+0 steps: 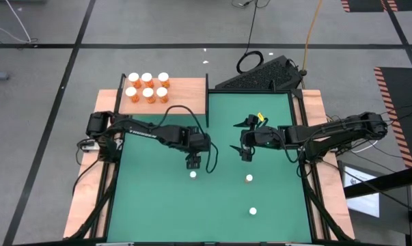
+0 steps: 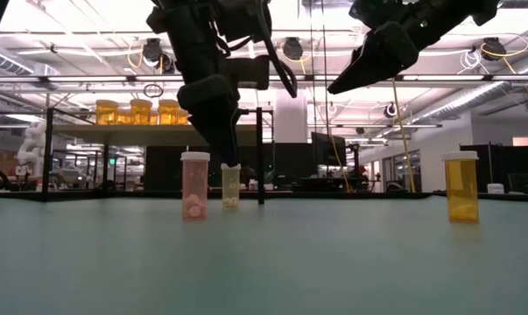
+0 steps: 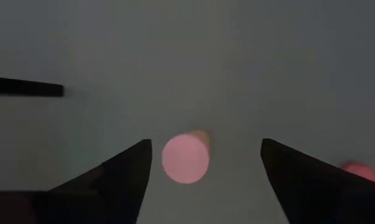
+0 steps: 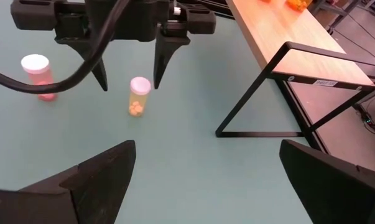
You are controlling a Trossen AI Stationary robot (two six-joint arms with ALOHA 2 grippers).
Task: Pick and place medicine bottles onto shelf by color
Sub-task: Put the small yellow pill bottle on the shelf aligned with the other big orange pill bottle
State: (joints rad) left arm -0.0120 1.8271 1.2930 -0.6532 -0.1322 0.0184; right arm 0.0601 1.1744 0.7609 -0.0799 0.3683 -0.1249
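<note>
Left pincer above a small bottle on the green mat

The left pincer (image 1: 193, 164) is held apart over a small pale-yellow bottle (image 4: 139, 96), which stands upright, cap up, long axis vertical, near the mat's (image 1: 158, 212) middle. The right pincer (image 1: 246, 155) is spread wide, empty. Six orange bottles (image 1: 147, 87) stand upright on the shelf (image 1: 185, 92) at the desk's far-left corner.

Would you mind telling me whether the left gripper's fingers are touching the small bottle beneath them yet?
Apart. The left wrist view shows mat on both sides between the bottle cap and the left gripper fingers.
</note>
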